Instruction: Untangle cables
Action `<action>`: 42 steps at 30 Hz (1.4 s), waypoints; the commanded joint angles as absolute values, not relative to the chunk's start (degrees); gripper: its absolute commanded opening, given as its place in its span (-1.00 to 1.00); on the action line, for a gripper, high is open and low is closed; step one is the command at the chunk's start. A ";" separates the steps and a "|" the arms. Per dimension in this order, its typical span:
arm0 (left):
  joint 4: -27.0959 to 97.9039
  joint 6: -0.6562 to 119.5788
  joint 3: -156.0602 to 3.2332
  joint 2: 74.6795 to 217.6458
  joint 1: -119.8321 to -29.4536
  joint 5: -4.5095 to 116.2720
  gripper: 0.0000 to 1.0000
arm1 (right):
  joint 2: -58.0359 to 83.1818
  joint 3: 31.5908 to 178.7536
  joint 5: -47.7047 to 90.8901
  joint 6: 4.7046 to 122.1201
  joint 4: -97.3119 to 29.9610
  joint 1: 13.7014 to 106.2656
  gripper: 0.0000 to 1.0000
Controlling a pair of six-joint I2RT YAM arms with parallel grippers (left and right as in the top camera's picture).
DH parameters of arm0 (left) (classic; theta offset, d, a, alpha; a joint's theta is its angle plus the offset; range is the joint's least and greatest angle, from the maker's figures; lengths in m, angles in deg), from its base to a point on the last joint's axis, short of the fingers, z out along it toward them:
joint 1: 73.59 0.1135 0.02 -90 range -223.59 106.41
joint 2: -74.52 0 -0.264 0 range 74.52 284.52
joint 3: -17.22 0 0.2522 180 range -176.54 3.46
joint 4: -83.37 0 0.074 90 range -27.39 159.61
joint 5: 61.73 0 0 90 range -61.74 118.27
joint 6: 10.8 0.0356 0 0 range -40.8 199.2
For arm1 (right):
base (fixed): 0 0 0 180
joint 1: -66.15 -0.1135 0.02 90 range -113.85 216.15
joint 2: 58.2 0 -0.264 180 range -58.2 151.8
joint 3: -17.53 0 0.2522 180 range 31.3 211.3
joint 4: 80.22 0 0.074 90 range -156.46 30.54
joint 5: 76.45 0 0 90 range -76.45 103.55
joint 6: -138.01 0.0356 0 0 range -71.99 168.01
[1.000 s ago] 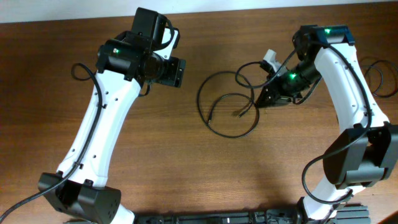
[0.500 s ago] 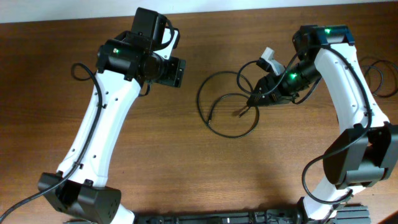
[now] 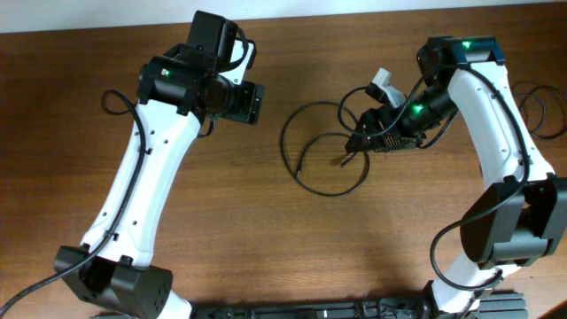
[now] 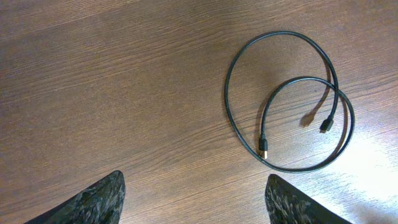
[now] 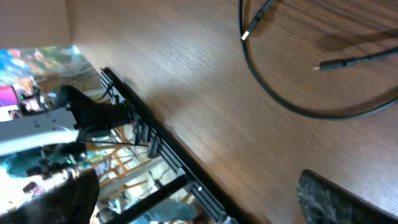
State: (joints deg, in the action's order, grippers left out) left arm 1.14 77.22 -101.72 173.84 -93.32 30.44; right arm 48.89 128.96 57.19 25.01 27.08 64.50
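The cables lie in loose black rings on the brown table between the two arms. My right gripper hovers open at the right edge of the rings, nothing between its fingers. In the right wrist view a cable arc and a plug end lie ahead of the open right gripper. My left gripper stands off to the left of the rings. The left wrist view shows that gripper wide open over bare wood, with the cable rings and a plug end up to the right.
A black rail runs along the table's edge in the right wrist view. Thicker arm wires loop out at the right arm and at the left arm.
My right gripper has gone from shut to open and shifted slightly left at the cables' edge. The left arm has not moved.
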 commanded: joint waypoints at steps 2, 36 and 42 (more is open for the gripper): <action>1.23 77.46 -101.46 173.93 -92.93 30.88 0.45 | 49.04 128.83 57.89 24.46 26.60 64.28 -0.14; 1.08 77.46 -101.46 173.93 -92.93 30.88 0.45 | 70.24 119.85 17.69 66.52 4.63 54.25 -0.63; 1.01 77.46 -101.46 173.93 -92.93 30.90 0.45 | 70.09 119.76 24.73 63.24 3.27 54.57 -0.92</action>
